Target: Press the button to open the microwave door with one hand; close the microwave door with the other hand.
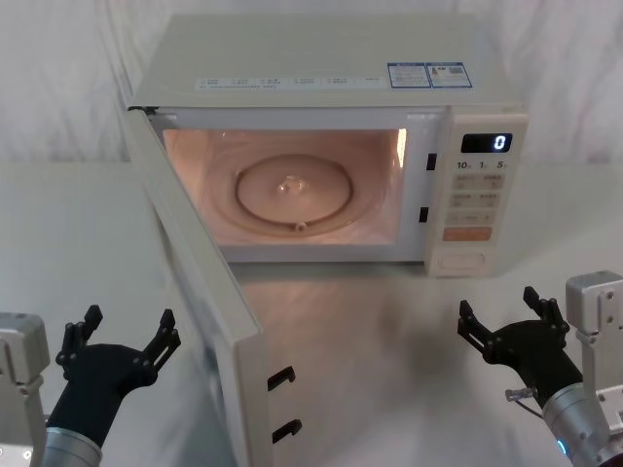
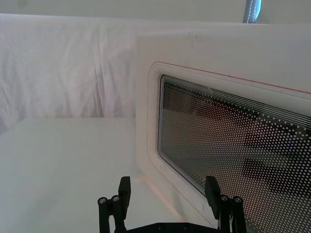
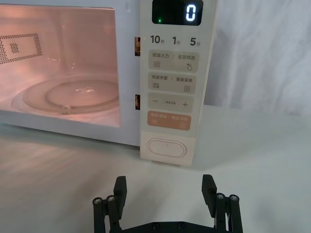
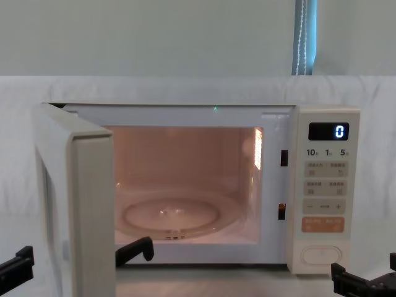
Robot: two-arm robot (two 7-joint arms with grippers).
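White cloth backs the microwave [image 1: 331,146]; microwave door [image 1: 200,282] swung wide (cavity lit); left tool [image 1: 119,342] and right tool [image 1: 511,321] spread, empty.

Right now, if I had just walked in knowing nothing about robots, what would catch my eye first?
First, the microwave at the back of the table, its door swung wide open toward the robot and its cavity glowing pink around the glass turntable. Next, two black claws low in front: the left claw beside the door's outer face, the right claw facing the keypad, whose display reads 0. Both are open and hold nothing.
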